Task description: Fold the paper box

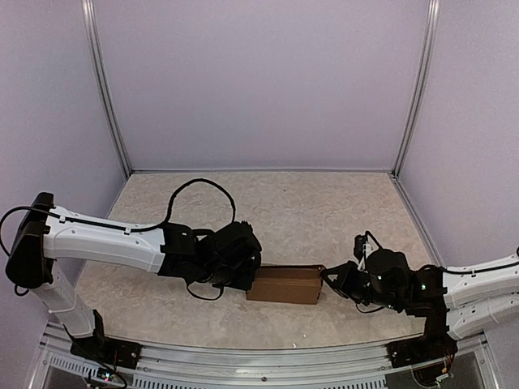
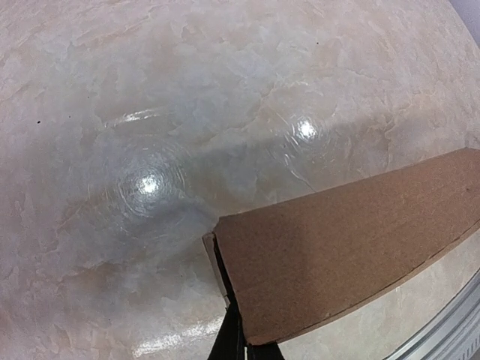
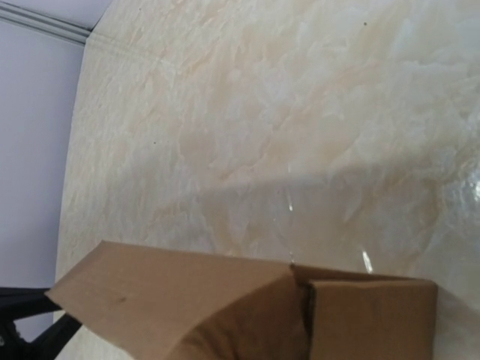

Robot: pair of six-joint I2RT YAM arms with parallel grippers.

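lengthwise, paper box (image 1: 284,284) beside front edge of table (image 1: 324,203), wide surface behind

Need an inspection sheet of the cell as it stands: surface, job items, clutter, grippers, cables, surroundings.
Surface: beige marbled tabletop, glare spots, no damage seen.
Job's things: plain brown oblong cardboard box, lying near the front edge between the grippers; its right-end flaps look not fully shut.
Clutter: nothing seen.
Grippers: left gripper shut at the box's left end; right gripper shut at its right end; a pinch on cardboard cannot be confirmed.
Cables: black cable loops above the left arm, clear of the box.
Surroundings: pale lilac walls, aluminium frame posts.
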